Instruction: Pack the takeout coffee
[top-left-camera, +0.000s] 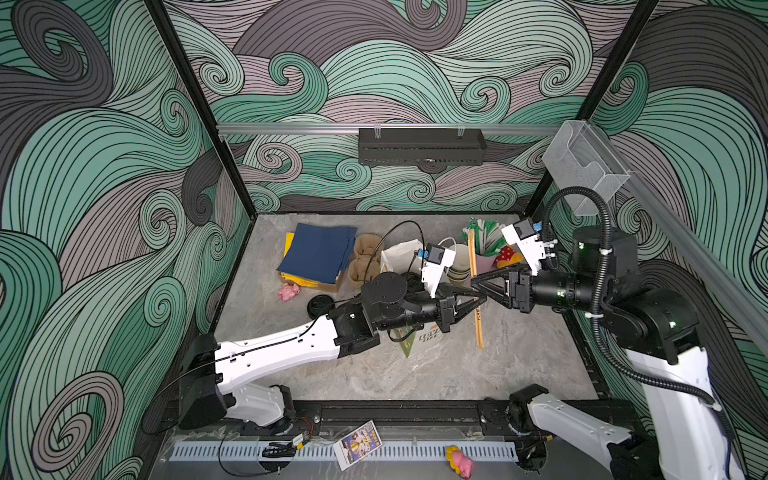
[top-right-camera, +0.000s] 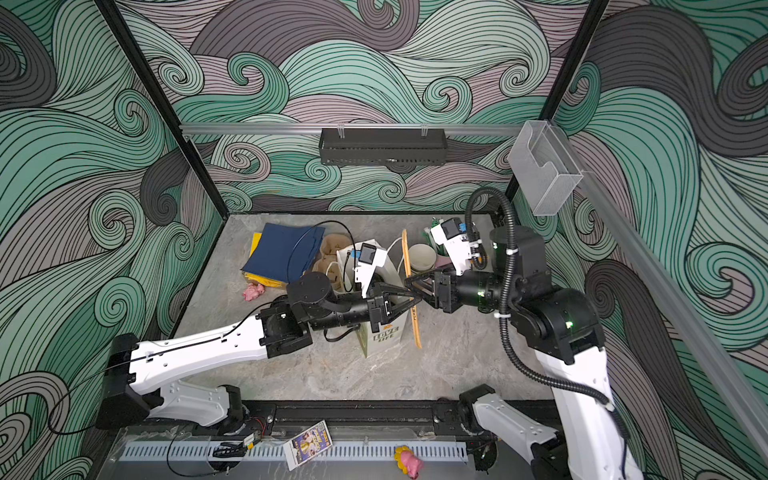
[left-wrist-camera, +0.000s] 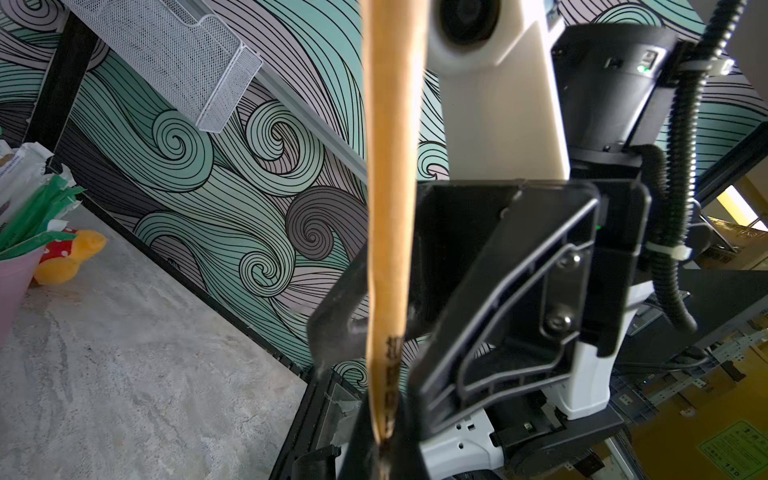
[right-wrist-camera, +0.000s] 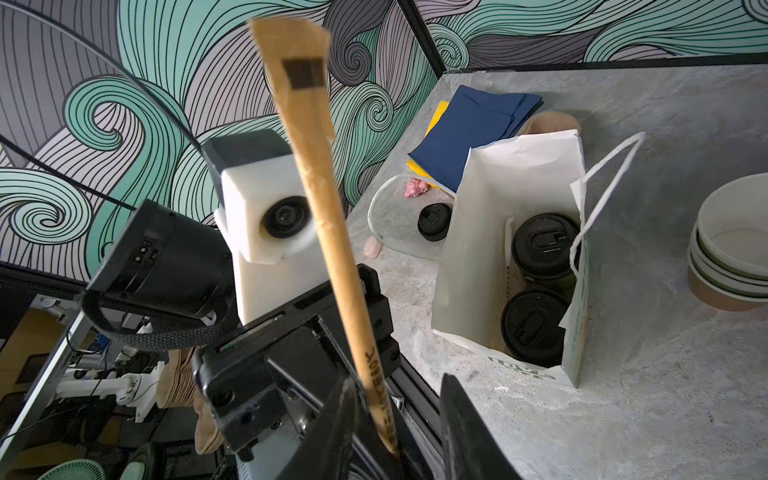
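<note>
Standing side by side at the bottom of an open white paper bag (right-wrist-camera: 511, 174), two lidded cups (right-wrist-camera: 544, 245) show only their round black plastic sip lids, glossy and rimmed, each with a moulded drinking tab. The bag's sides hide the cup walls. The bag is upright near the middle of the grey, stone-veined table (top-left-camera: 415, 374). It is thin and creased, with green print low on one side and a white paper loop handle. One loose black lid (right-wrist-camera: 434, 220) lies flat on the table just beyond it. Near the bag, the left gripper (top-left-camera: 481, 297) is clamped tight on a long, flat paper-wrapped stick (top-left-camera: 478, 328) of tan kraft paper, close to its black printed lettering. The right gripper (right-wrist-camera: 399, 440) faces it from the opposite side, its jaws parted around the same stick: both black fingers stand clear of the wrapper. A stack of cream paper bowls (right-wrist-camera: 731, 249) with a brown base sits beside the bag. Folded navy napkins (top-left-camera: 320, 253) lie towards the far left of the table.
</note>
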